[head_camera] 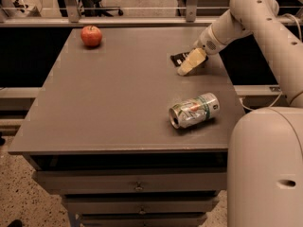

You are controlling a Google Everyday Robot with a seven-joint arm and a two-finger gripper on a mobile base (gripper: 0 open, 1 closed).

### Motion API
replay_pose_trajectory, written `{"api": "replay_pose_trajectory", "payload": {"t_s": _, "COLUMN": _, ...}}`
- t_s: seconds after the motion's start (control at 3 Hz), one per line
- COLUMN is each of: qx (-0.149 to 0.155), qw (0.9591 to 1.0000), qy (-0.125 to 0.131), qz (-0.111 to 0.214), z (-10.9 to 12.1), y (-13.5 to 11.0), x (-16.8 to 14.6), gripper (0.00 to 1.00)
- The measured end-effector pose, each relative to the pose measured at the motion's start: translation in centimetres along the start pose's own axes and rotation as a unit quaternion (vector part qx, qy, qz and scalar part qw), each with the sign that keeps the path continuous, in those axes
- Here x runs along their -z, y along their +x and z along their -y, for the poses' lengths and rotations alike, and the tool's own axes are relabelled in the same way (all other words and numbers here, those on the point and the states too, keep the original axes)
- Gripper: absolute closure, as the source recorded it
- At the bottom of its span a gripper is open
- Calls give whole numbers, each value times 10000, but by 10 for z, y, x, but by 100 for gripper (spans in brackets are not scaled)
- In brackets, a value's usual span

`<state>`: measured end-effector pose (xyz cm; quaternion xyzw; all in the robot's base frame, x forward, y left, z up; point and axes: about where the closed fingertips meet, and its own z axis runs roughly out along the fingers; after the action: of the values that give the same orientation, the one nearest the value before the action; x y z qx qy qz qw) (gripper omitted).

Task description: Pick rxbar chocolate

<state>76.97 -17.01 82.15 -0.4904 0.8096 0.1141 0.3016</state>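
Observation:
The rxbar chocolate (pixel 179 58) is a small flat black bar lying on the grey table (pixel 118 93) at its far right. Only its left end and a bit of its right end show; the rest is hidden behind my gripper. My gripper (pixel 188 64) has pale fingers and reaches down from the white arm at the upper right. It sits right over the bar, low at the tabletop.
A dented silver-green drink can (pixel 194 110) lies on its side near the table's right front. A red apple (pixel 91 35) stands at the far left corner. A railing runs behind the table. Drawers sit below the tabletop. The robot's white body fills the lower right.

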Motion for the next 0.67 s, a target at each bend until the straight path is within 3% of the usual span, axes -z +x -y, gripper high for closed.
{"api": "replay_pose_trajectory", "payload": {"t_s": 0.67, "qx": 183, "qw": 9998, "qy": 68, "qz": 44, "z": 0, "y": 2, "x": 34, "gripper": 64}}
